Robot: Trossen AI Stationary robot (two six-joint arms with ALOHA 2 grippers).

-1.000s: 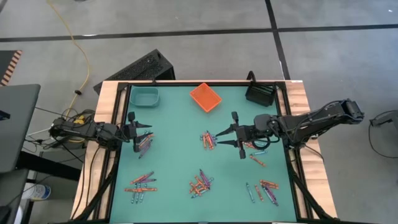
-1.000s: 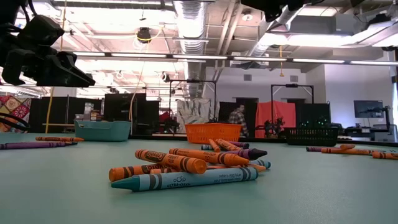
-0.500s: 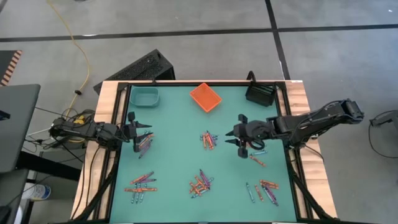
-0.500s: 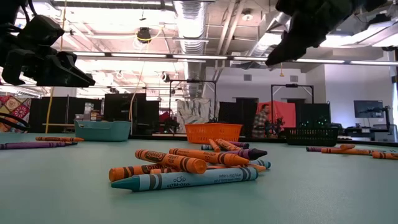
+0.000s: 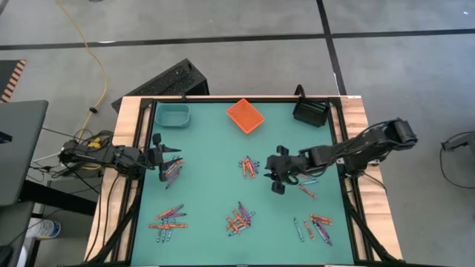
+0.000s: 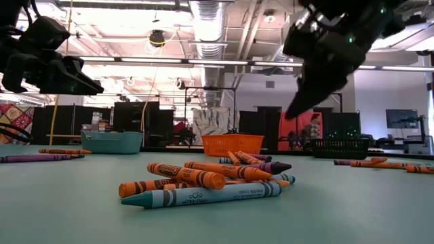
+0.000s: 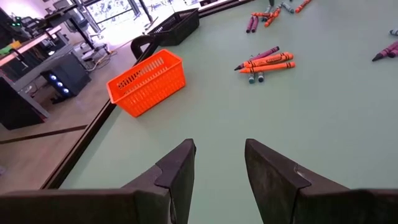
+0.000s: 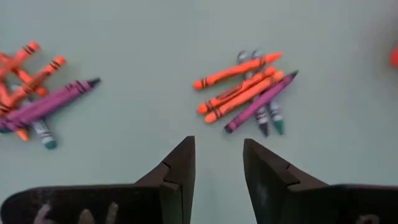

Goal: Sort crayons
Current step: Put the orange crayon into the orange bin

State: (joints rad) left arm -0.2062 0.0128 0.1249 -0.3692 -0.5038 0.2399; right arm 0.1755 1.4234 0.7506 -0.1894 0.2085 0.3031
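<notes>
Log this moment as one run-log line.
left gripper: open, empty, over left-side crayons | right gripper: open, empty, beside centre crayon pile | orange bin: no crayons seen inside | phase: reaching

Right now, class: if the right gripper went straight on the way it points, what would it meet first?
Probably the green table top: the right gripper, open and empty, points down at bare mat just short of a crayon cluster.

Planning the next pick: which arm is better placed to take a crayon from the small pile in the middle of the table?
The right arm, probably. Its open, empty end effector hangs just beside the central pile of thin orange, purple and blue wax crayons, facing down at them. The left end effector waits at the table's left edge over another pile.
</notes>
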